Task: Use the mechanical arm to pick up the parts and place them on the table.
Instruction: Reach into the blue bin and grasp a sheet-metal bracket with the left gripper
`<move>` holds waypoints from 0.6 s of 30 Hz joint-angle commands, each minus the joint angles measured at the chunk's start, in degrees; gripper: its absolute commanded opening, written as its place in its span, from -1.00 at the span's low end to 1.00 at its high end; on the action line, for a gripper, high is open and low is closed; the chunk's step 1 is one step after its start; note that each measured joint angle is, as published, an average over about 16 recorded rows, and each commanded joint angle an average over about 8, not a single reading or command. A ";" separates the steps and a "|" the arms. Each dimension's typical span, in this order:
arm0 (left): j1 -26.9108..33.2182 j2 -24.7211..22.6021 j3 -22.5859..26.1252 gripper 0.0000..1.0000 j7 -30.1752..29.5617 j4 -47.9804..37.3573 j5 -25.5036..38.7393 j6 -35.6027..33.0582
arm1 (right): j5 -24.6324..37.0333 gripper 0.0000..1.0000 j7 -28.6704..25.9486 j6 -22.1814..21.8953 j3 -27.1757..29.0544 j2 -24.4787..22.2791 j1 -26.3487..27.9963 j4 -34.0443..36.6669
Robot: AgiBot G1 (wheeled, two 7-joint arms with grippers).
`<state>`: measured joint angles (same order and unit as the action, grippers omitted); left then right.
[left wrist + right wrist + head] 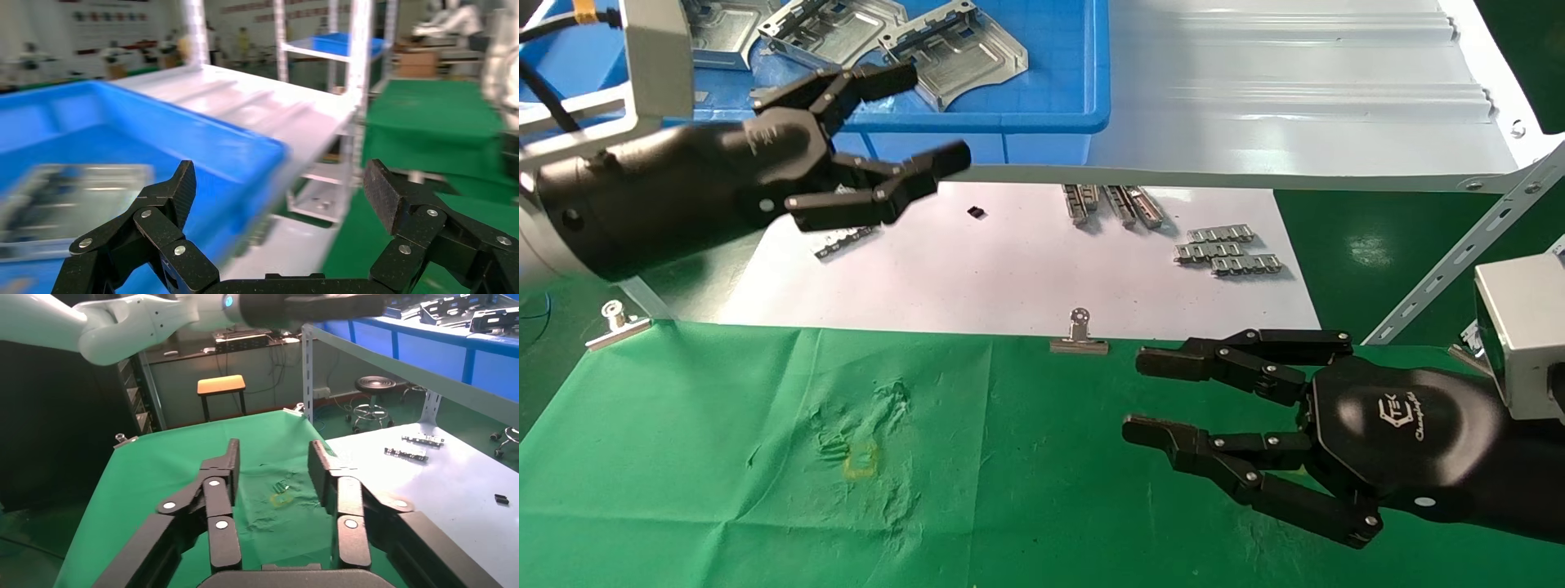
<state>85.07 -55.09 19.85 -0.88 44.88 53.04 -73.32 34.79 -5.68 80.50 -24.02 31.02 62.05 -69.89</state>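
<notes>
The left gripper [928, 122] is held spread and empty before the blue tray [1058, 98] of parts [952, 49]; the right gripper [1148, 396] is half open and closing over the green table [723, 457]

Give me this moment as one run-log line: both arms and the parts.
left gripper: open, empty, raised at blue tray front edge | parts: in tray | right gripper: half open, closing, empty, over green table
</notes>
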 commanded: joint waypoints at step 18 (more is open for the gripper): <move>22.16 -8.53 5.24 1.00 4.48 -27.30 13.49 16.00 | 0.00 -1.00 0.00 0.00 0.00 0.00 0.00 0.00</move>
<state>106.73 -63.40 24.85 3.56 17.94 66.05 -57.37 34.79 -5.68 80.50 -24.02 31.02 62.05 -69.89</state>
